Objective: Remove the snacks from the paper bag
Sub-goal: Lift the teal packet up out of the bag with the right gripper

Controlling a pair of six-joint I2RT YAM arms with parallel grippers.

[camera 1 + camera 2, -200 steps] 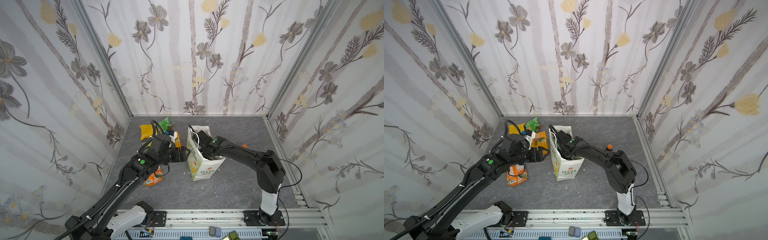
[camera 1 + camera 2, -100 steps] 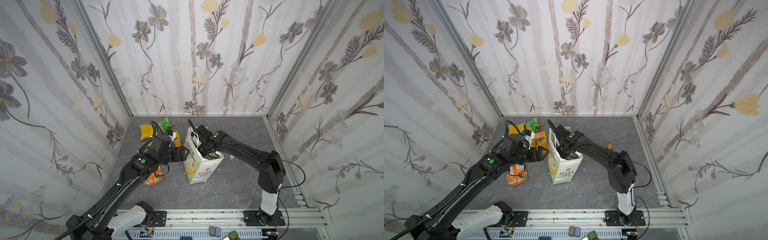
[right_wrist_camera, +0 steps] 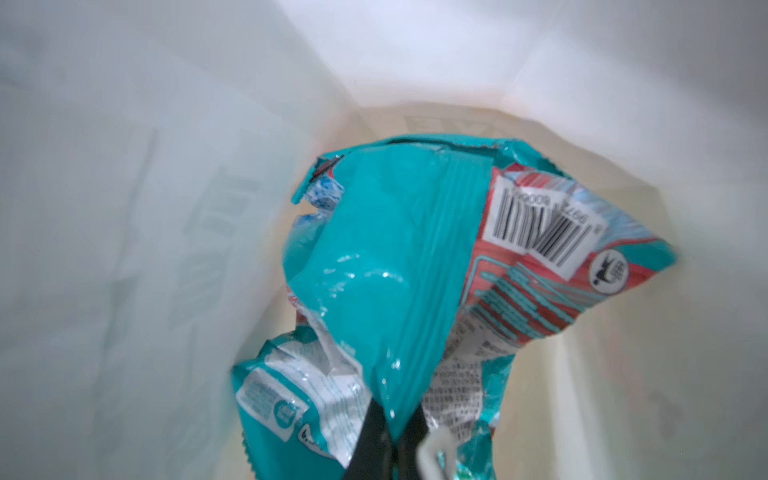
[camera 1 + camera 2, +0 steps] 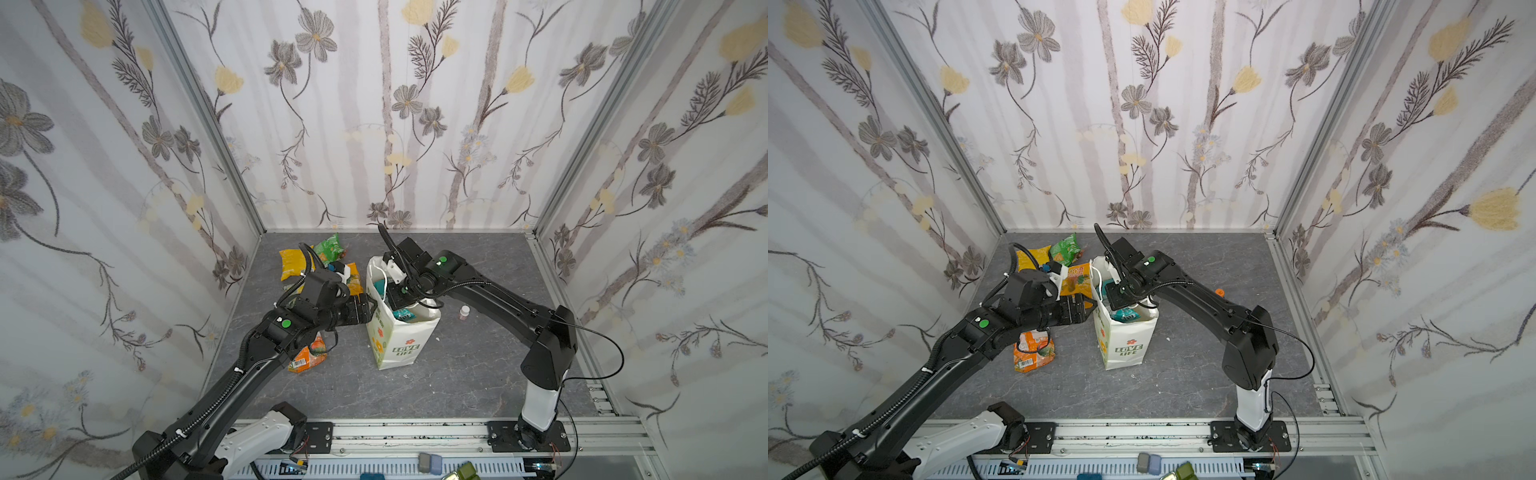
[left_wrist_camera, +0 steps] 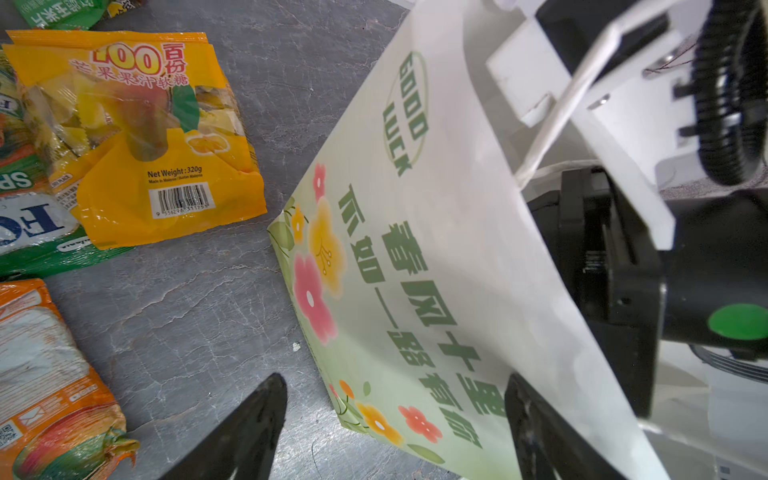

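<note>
paper bag point(image 4: 405, 332): LOVE LIFE, GOOD LUCK; yellow-orange packet point(image 5: 137, 137): Net Weight: 320g.

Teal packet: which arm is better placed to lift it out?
Right. The right claw is shut on the teal packet inside the bag; the left claw stands open outside it.

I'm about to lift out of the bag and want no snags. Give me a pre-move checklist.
1. Right pincer shut on teal packet: ok.
2. Teal packet clear of paper bag mouth: not ok, it sits inside.
3. Left pincer open: ok.
4. Left pincer bracing the bag's side: cannot tell, contact is unclear.
5. Paper bag standing: ok.
6. Cord handle clear of the right arm: cannot tell.
</note>
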